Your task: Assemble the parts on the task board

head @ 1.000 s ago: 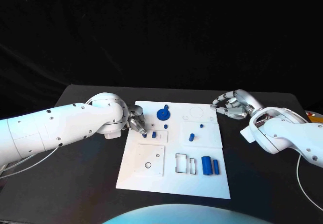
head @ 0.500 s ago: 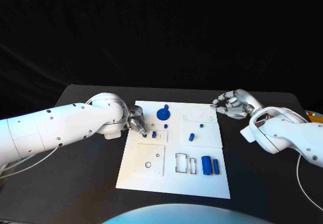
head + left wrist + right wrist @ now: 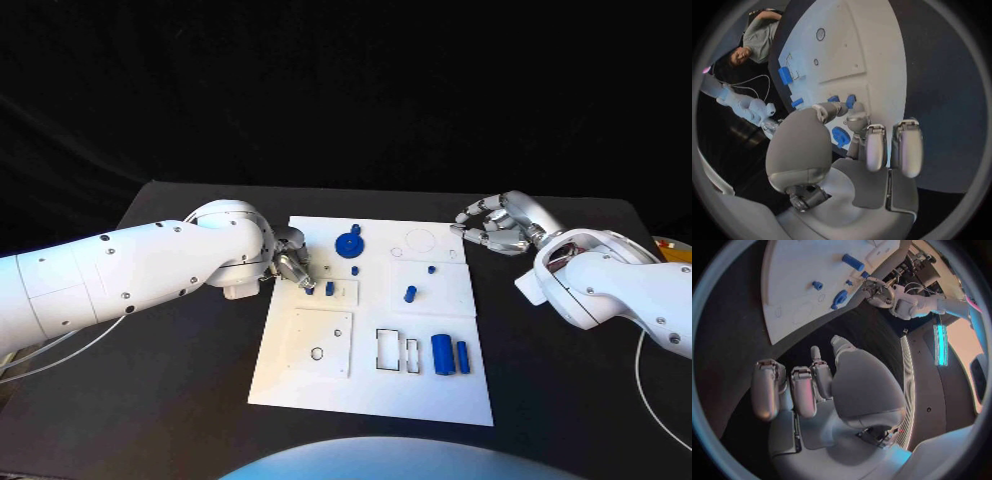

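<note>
blue parts (image 3: 330,288) sit by the task board (image 3: 375,390)'s left edge, under my left hand (image 3: 293,262), fingertips on them; whether it's gripping, i can't tell. right hand (image 3: 498,224) hovers off-board, curled, holding nothing. i'd press slowly, keeping the piece square.

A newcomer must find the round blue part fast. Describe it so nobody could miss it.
Start at the white rectangular task board lying on the black table. Near its far edge, beside the silver left hand, lies the dark blue disc-shaped part. Its neighbours are small blue pegs and cylinders; it alone is wide and round.
</note>
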